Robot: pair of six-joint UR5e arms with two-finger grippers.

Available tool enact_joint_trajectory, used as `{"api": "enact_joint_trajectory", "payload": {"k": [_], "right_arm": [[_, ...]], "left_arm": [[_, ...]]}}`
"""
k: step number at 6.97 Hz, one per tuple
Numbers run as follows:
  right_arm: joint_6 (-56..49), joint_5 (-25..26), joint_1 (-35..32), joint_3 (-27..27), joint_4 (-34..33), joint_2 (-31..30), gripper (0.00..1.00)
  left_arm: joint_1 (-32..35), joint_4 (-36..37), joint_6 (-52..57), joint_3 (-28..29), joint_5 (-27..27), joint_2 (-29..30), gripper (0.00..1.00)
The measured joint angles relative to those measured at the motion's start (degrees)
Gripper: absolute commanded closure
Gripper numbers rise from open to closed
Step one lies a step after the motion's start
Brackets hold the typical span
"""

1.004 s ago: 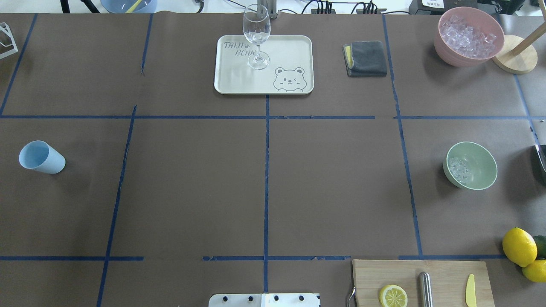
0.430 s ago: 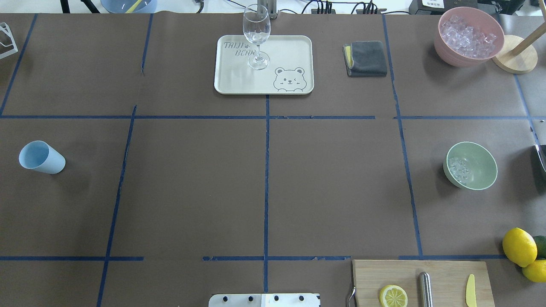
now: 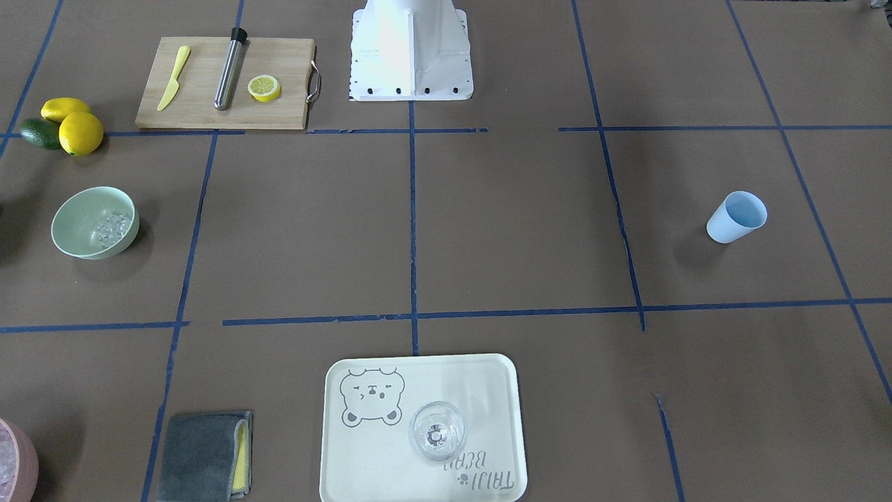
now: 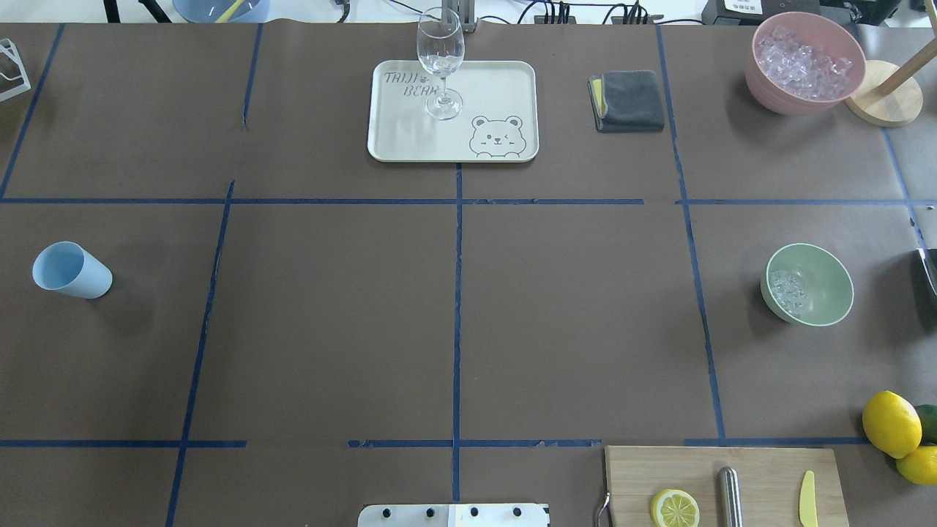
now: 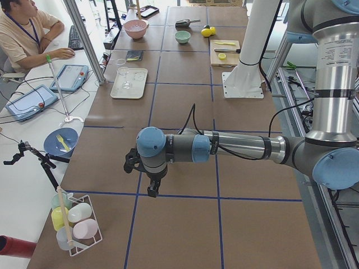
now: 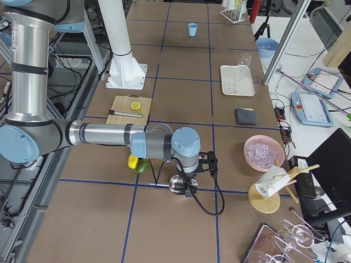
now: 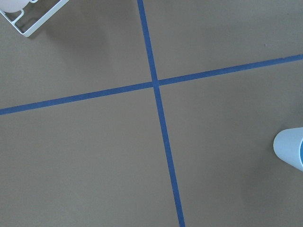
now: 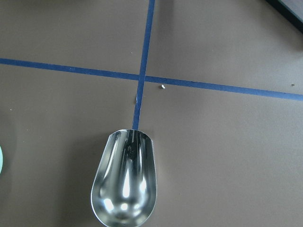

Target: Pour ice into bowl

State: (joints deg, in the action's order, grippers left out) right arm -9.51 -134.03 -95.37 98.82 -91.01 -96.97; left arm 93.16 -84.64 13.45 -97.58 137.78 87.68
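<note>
The mint-green bowl (image 4: pixel 826 293) stands at the right of the table and also shows in the front view (image 3: pixel 77 226). A small heap of clear ice (image 4: pixel 789 290) lies inside it. The light blue cup (image 4: pixel 71 269) stands empty at the far left; its rim shows in the left wrist view (image 7: pixel 289 147). My left gripper (image 5: pixel 151 189) hangs over bare table left of the cup; it is open. My right gripper (image 6: pixel 189 183) is right of the bowl, an empty metal scoop (image 8: pixel 125 182) below it; its fingers are open.
A pink container of ice (image 4: pixel 804 62) stands at the back right by a wooden stand (image 4: pixel 884 102). A tray (image 4: pixel 498 88) with a wine glass (image 4: pixel 441 62) and a grey cloth (image 4: pixel 628 100) are at the back. A cutting board (image 4: pixel 761 476) and lemons (image 4: pixel 891 423) are front right.
</note>
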Motion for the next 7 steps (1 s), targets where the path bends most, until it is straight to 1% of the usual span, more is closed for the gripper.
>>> {"api": "enact_joint_trajectory", "payload": {"k": [7], "right_arm": [[0.2, 0.0, 0.8, -0.1, 0.1, -0.1, 0.0]], "left_arm": [[0.0, -0.1, 0.0, -0.1, 0.0, 0.1, 0.0]]}}
